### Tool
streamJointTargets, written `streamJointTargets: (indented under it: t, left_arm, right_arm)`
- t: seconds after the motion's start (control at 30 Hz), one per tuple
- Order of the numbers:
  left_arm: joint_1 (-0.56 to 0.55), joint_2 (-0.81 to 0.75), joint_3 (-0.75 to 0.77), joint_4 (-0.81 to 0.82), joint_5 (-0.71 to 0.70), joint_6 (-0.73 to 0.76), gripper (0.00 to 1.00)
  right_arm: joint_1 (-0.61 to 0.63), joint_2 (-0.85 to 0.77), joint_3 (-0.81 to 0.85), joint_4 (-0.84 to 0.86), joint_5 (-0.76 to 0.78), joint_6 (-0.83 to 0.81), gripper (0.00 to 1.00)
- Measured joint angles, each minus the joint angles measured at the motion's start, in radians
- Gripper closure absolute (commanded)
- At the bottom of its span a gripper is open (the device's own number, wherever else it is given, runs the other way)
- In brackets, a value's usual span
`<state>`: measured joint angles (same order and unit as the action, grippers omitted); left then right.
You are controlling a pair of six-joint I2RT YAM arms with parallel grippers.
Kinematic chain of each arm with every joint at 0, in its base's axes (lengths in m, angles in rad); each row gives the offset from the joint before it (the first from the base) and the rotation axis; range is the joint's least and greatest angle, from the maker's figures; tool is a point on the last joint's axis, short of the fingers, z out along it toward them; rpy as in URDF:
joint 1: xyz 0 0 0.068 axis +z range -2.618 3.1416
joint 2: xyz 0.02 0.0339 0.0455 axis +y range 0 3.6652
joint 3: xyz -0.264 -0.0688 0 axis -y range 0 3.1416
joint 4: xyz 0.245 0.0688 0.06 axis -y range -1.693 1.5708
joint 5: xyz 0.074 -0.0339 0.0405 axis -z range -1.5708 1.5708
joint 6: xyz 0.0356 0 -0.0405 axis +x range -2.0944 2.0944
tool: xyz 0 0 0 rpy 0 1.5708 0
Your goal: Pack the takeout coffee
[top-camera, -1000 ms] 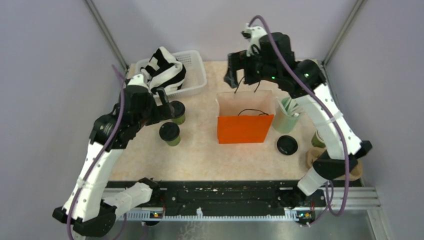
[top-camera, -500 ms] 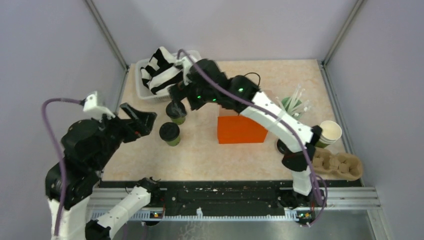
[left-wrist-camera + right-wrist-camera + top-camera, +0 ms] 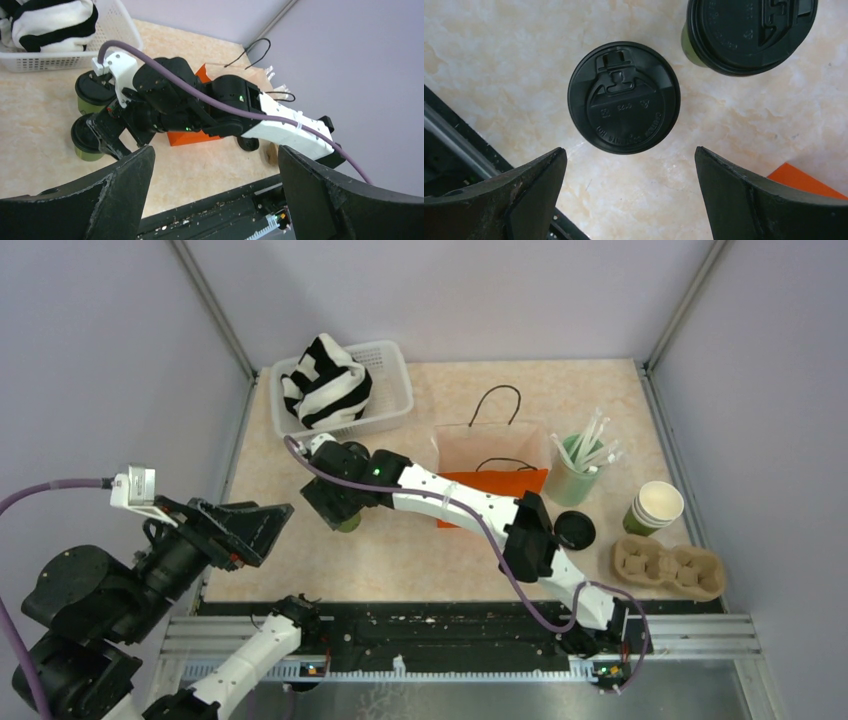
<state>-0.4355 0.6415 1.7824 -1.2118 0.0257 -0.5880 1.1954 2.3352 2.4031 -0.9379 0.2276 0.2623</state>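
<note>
Top external high at the near side, looking down on the table [image 3: 600, 390]; left wrist high, facing the right arm [image 3: 280, 125]; right wrist close, straight above lidded cup [image 3: 624, 97], second cup [image 3: 749, 30] at frame edge, both shared with left wrist

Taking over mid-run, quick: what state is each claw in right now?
Left claw: open, holding nothing.
Right claw: open, holding nothing, poised above a lidded cup.

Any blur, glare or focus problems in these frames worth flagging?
Top view: even light, faint shadows, no glare on the table. Right wrist view: cup lid sharp, embossing visible; right fingers dark, soft. Left wrist view: left fingers likewise; right arm crisp.
</note>
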Motion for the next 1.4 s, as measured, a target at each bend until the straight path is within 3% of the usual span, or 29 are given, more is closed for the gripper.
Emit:
streamJointTargets:
  t: [0.4, 1.13, 1.4]
  left_arm:
    - [0.0, 0.0, 0.003, -0.048, 0.039, 0.014, 0.02]
    - [-0.004, 0.037, 0.002, -0.048, 0.064, 0.041, 0.01]
    - [-0.005, 0.038, 0.002, -0.048, 0.064, 0.041, 0.02]
  right_arm:
    - [-0.002, 0.023, -0.013, 0.087, -0.003, -0.028, 0.07]
    - [-0.002, 0.092, 0.021, 0.128, 0.014, -0.08, 0.03]
    - [-0.002, 0.097, 0.027, 0.136, 0.027, -0.088, 0.17]
